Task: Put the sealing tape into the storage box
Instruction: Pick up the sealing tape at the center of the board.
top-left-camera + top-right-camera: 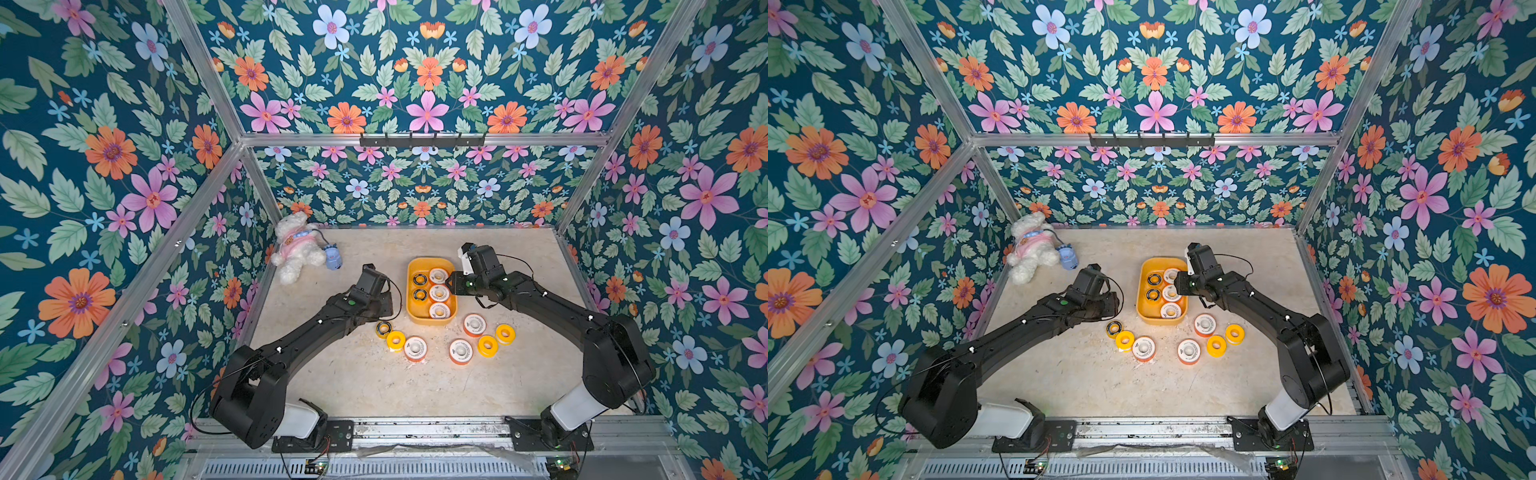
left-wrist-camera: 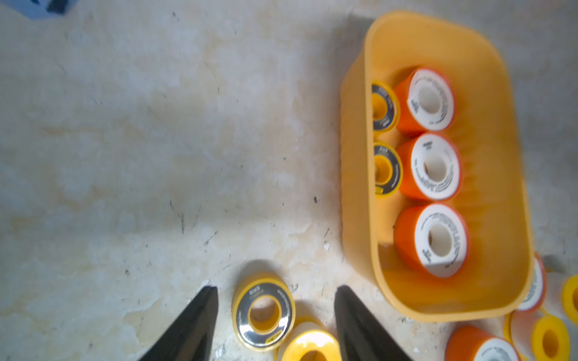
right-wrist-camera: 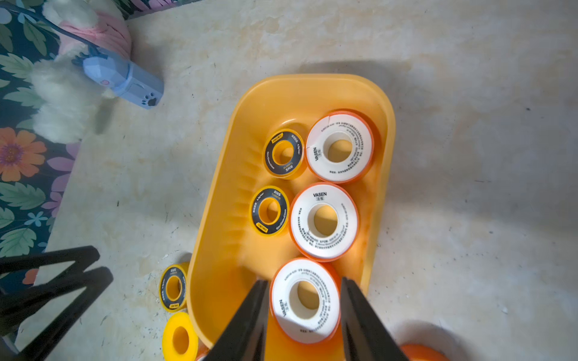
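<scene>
Two black robot arms reach over a pale table (image 1: pixel 365 386) in a booth with flowered walls. Mid-table, towards the far side, sits a yellow storage box (image 1: pixel 428 265). It already holds five spools of sealing tape (image 1: pixel 439 293), two small black-and-yellow ones on the left and three white-and-orange ones on the right.

The right gripper (image 3: pixel 304 281) hangs over the near end of the box. Its jaws stand parted on either side of the nearest white-and-orange spool (image 3: pixel 305 301), which seems to rest on the box floor with a sliver of gap each side - it looks let go.

The left gripper (image 2: pixel 276 289) is wide open and empty, just left of the box, with a black-and-yellow spool (image 2: pixel 264 314) on the table between its jaws.

Seven spools remain on the table near the box - three to the left and four to the right - so the job looks a little under half done. A white plush toy (image 1: pixel 297 249) lies in the far left corner.
</scene>
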Action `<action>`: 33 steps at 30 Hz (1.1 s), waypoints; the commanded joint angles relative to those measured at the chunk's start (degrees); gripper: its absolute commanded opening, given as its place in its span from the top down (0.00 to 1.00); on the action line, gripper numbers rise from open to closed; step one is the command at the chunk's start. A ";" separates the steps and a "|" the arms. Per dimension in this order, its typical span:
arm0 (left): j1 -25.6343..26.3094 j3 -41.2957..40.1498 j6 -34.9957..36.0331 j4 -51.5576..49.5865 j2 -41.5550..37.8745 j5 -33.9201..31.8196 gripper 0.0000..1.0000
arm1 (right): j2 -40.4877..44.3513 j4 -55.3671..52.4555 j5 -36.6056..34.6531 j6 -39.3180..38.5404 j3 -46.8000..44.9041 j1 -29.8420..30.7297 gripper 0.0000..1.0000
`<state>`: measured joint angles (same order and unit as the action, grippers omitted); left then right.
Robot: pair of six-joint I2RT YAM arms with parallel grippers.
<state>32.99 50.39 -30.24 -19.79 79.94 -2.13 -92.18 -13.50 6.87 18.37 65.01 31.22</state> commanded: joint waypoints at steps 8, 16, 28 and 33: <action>0.05 -3.74 0.79 -1.24 3.06 7.04 0.22 | 1.41 -0.24 -2.29 0.25 -3.53 0.42 0.56; 0.39 -3.37 2.80 -1.04 7.85 9.50 0.22 | 0.82 0.14 -2.55 0.70 -3.97 0.35 0.56; 1.02 -1.13 2.67 -2.20 11.22 5.59 0.28 | 0.60 0.05 -2.41 0.83 -4.02 0.38 0.55; 1.37 -0.73 2.47 -2.34 9.30 4.05 0.27 | 0.34 -0.04 -2.48 0.77 -3.97 0.34 0.55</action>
<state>34.28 49.32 -28.14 -21.06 90.17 3.88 -91.61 -13.67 4.86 18.63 60.90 31.55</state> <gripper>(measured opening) 0.723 0.451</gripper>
